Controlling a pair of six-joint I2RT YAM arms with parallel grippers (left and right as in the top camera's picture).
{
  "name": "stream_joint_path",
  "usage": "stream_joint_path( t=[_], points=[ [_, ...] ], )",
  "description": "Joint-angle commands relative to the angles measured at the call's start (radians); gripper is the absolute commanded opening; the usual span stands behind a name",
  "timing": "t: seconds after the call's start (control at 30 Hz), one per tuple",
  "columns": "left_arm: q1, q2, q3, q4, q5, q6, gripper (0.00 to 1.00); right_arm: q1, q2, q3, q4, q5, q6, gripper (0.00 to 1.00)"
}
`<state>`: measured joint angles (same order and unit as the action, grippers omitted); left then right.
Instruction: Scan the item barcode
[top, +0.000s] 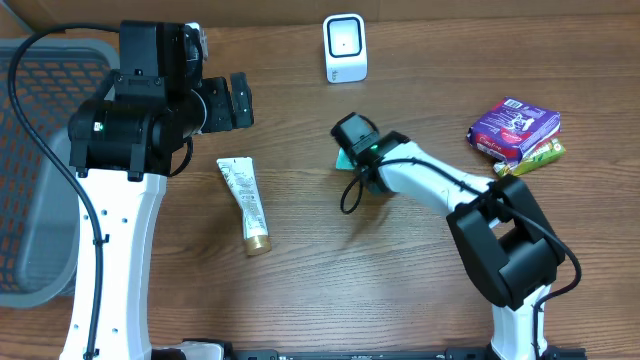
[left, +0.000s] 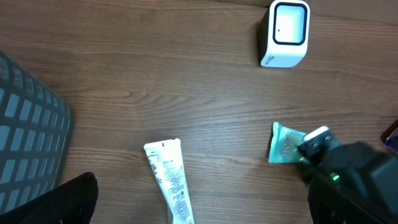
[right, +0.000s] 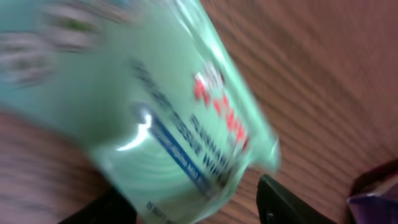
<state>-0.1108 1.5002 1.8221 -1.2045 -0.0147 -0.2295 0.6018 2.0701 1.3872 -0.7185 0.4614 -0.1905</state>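
A green tissue packet (top: 344, 159) (left: 283, 144) lies mid-table and fills the right wrist view (right: 155, 112), blurred. My right gripper (top: 351, 152) (right: 196, 208) straddles it, open. Its left finger sits against the packet's lower edge. The right finger (right: 286, 199) stands a little off the packet's corner. The white scanner (top: 345, 48) (left: 285, 32) stands upright at the back, beyond the packet. My left gripper (top: 228, 103) hangs wide open and empty above the table at the left, with two dark fingers (left: 56, 199) showing in its wrist view.
A white tube with a gold cap (top: 245, 205) (left: 171, 180) lies left of centre, below the left gripper. A purple pack (top: 515, 128) and a yellow-green bar (top: 530, 158) lie at the right. A grey mesh basket (top: 30, 200) (left: 31, 124) stands at the left edge.
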Motion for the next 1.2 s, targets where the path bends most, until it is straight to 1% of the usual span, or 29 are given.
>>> stream_joint_path(
  t=[0.0,0.2,0.3,0.37,0.43,0.57,0.6,0.67,0.73,0.8,0.83,0.97,1.07,1.17],
  points=[
    [-0.001,0.005,0.014,0.003,0.007,0.013,1.0,-0.035,0.018,-0.007,0.004,-0.066,-0.001,0.57],
    [-0.001,0.005,0.014,0.003,0.007,0.013,1.0,-0.036,0.018,-0.008,0.026,-0.18,-0.001,0.46],
    [-0.001,0.005,0.014,0.003,0.007,0.013,1.0,-0.036,0.018,-0.008,0.041,-0.195,0.008,0.45],
    [-0.001,0.005,0.014,0.003,0.007,0.013,0.99,-0.037,0.015,0.008,0.019,-0.211,0.076,0.46],
    [-0.001,0.005,0.014,0.003,0.007,0.013,1.0,-0.045,0.002,0.04,-0.036,-0.27,0.117,0.46],
    [-0.001,0.005,0.014,0.003,0.007,0.013,1.0,-0.089,-0.074,0.111,-0.151,-0.484,0.198,0.47],
    [-0.001,0.005,0.014,0.003,0.007,0.013,0.99,-0.111,-0.104,0.122,-0.17,-0.54,0.25,0.47],
    [-0.001,0.005,0.014,0.003,0.007,0.013,1.0,-0.152,-0.143,0.124,-0.183,-0.582,0.38,0.55],
    [-0.001,0.005,0.014,0.003,0.007,0.013,0.99,-0.21,-0.165,0.124,-0.19,-0.64,0.531,0.61],
    [-0.001,0.005,0.014,0.003,0.007,0.013,1.0,-0.263,-0.161,0.12,-0.182,-0.726,0.628,0.66],
    [-0.001,0.005,0.014,0.003,0.007,0.013,1.0,-0.291,-0.154,0.106,-0.161,-0.777,0.675,0.72],
    [-0.001,0.005,0.014,0.003,0.007,0.013,1.0,-0.342,-0.12,0.052,-0.091,-0.891,0.76,0.73],
    [-0.001,0.005,0.014,0.003,0.007,0.013,1.0,-0.34,-0.098,0.004,-0.037,-0.94,0.805,0.73],
    [-0.001,0.005,0.014,0.003,0.007,0.013,1.0,-0.319,-0.081,-0.038,0.018,-0.942,0.862,0.72]
  ],
)
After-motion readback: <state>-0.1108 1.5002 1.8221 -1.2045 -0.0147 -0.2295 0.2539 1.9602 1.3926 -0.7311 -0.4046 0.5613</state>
